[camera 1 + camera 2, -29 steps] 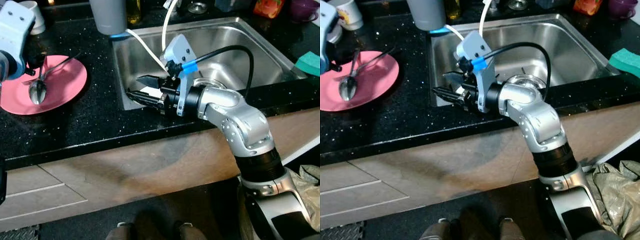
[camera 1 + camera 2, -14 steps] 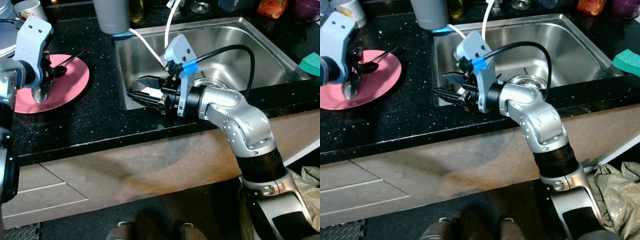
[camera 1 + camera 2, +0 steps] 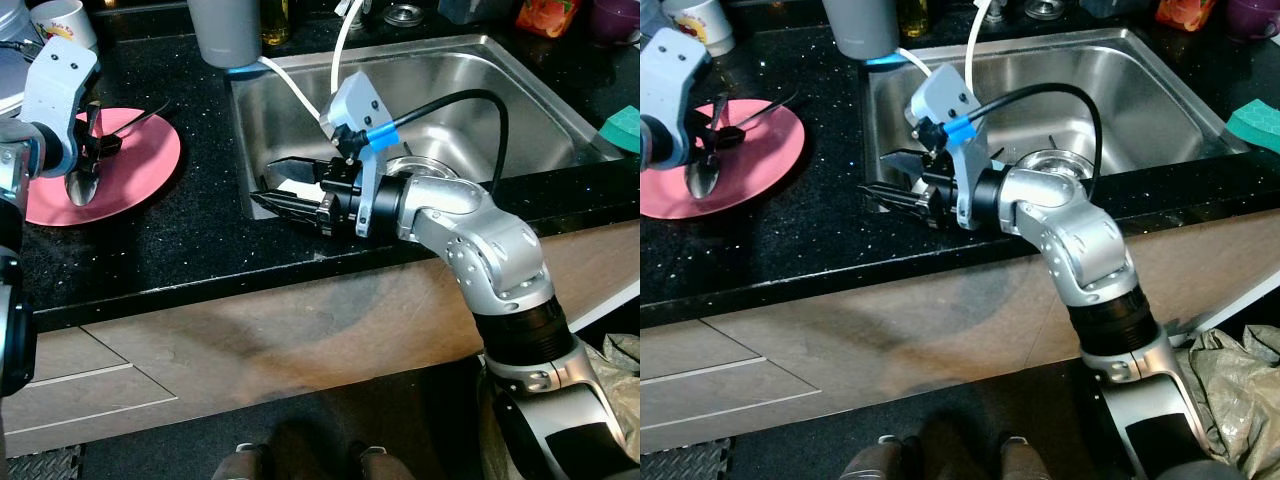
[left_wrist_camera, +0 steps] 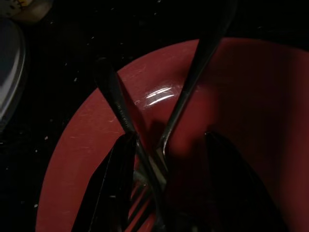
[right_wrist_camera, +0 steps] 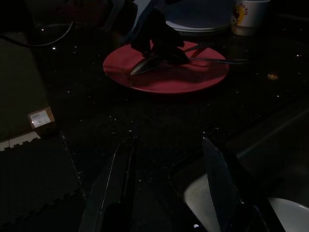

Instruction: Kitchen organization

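A pink plate (image 3: 125,175) lies on the black counter left of the sink. On it are a spoon (image 3: 78,187) and a fork (image 4: 193,77), their handles crossing. My left gripper (image 3: 92,160) is down on the plate, open. Its two fingers (image 4: 113,188) straddle the crossed handles without closing on them. My right gripper (image 3: 265,180) hovers open at the sink's left rim, level and pointing toward the plate. Its wrist view looks across the counter to the plate (image 5: 164,79) and the left gripper (image 5: 159,43).
The steel sink (image 3: 460,90) has something white in its near left corner, under my right gripper. A white hose (image 3: 290,90) hangs into it. A grey cup (image 3: 225,30) stands behind, with a mug (image 3: 60,15) and stacked plates (image 5: 203,14) at far left. A green sponge (image 3: 625,130) is at right.
My left gripper came down onto the pink plate and now straddles the cutlery handles. The right gripper has barely moved.
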You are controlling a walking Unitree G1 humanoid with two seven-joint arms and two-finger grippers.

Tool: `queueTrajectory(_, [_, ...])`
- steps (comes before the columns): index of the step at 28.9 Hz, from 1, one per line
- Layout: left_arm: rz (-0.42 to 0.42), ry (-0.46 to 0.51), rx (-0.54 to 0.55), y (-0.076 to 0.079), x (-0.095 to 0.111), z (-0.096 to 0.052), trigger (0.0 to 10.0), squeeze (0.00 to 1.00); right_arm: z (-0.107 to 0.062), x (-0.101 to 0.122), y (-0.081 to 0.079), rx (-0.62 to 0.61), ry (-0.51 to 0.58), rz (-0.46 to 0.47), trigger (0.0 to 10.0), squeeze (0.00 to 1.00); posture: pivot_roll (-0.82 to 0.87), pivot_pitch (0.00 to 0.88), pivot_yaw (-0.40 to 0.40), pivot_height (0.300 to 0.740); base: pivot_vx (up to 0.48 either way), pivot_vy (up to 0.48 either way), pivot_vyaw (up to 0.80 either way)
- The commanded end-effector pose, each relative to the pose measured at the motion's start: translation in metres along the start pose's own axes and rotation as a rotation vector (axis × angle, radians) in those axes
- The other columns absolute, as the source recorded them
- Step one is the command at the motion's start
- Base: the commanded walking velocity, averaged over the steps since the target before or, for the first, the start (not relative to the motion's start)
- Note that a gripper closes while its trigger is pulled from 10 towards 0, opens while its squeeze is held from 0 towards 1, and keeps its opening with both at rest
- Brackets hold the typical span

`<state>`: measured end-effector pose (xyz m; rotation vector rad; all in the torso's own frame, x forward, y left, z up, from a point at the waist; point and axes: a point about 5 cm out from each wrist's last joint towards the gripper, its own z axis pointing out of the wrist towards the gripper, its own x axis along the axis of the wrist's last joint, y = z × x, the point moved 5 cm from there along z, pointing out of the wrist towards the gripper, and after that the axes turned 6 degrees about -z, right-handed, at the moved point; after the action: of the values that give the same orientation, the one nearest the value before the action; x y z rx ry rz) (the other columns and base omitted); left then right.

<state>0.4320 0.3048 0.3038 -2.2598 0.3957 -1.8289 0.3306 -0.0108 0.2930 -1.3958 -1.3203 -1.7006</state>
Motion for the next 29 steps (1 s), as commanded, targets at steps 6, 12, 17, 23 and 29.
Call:
queueTrajectory(6, [-0.119, -0.053, -0.030, -0.002, -0.018, 0.000, 10.0, 0.00, 0.005, -0.004, -0.013, 0.037, -0.002, 0.006, 10.0, 0.00, 0.01, 0.221, 0.014, 0.740, 0.000, 0.000, 0.00])
queueTrajectory(12, [-0.149, -0.101, -0.049, 0.001, -0.027, 0.001, 10.0, 0.00, 0.003, -0.002, -0.013, 0.039, -0.004, -0.002, 10.0, 0.00, 0.01, 0.217, 0.015, 0.740, 0.000, 0.000, 0.00])
queueTrajectory(17, [-0.103, -0.093, -0.086, 0.004, -0.025, 0.001, 4.9, 0.00, 0.003, -0.002, -0.013, 0.037, -0.004, -0.007, 10.0, 0.00, 0.01, 0.212, 0.015, 0.740, 0.000, 0.000, 0.00])
queueTrajectory(23, [-0.089, -0.082, -0.091, 0.004, -0.020, 0.000, 0.0, 0.00, 0.003, -0.002, -0.012, 0.032, -0.005, -0.008, 10.0, 0.00, 0.01, 0.209, 0.015, 0.740, 0.000, 0.000, 0.00])
queueTrajectory(29, [-0.088, -0.057, -0.078, 0.001, -0.013, 0.000, 0.0, 0.00, 0.003, -0.002, -0.011, 0.025, -0.005, -0.010, 10.0, 0.00, 0.01, 0.205, 0.017, 0.740, 0.000, 0.000, 0.00])
